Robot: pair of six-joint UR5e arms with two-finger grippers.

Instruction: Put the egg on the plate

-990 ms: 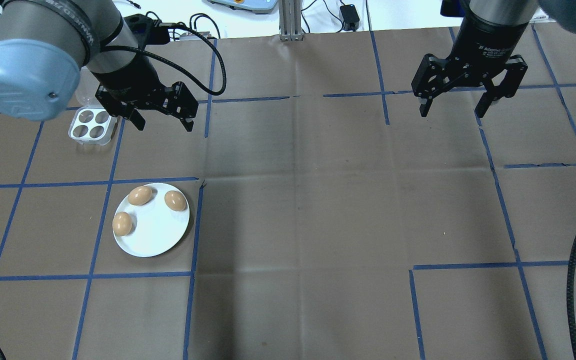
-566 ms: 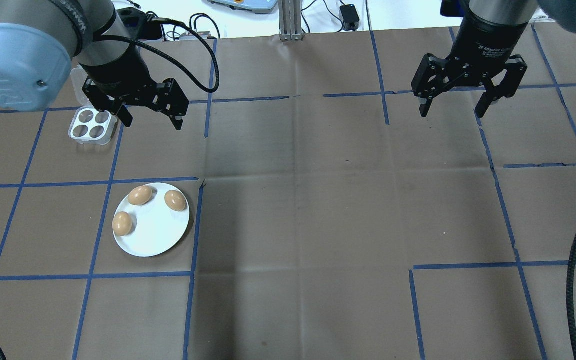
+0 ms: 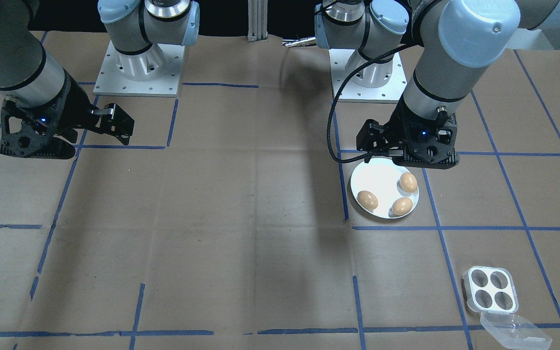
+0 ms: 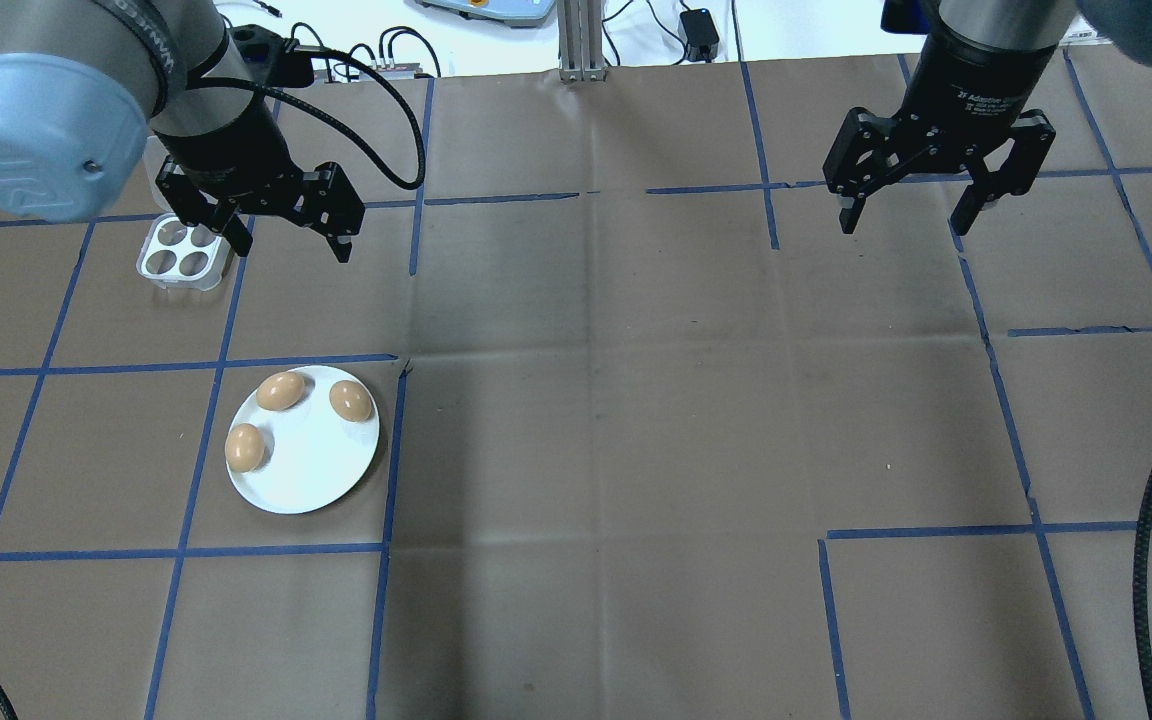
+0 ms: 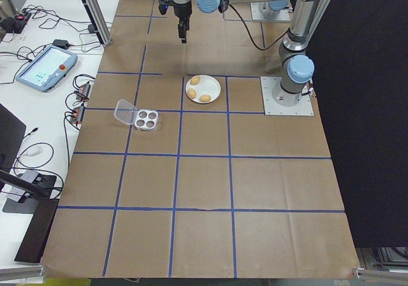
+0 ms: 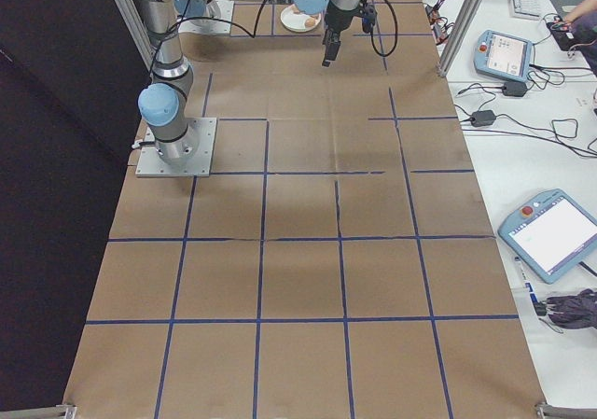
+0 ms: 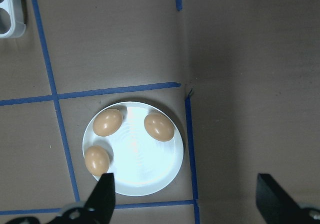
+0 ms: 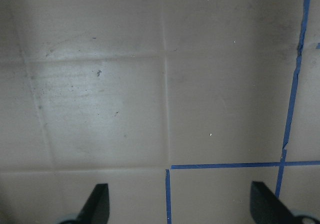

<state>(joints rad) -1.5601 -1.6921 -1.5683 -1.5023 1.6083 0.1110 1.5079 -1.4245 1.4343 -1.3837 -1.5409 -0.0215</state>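
On the plate (image 4: 311, 470) at 8 o'clock, eggs (image 4: 279, 391) could roll if I bump it; left gripper (image 4: 276, 222) and right gripper (image 4: 911, 205) fingers wide, empty.

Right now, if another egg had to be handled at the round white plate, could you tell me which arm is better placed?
Left. Its open tool hangs on the side of the round white plate with three brown eggs, near the empty four-cup tray. The right tool, also open, is across the table.

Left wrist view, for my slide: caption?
Three eggs on the plate, seen between open jaws.
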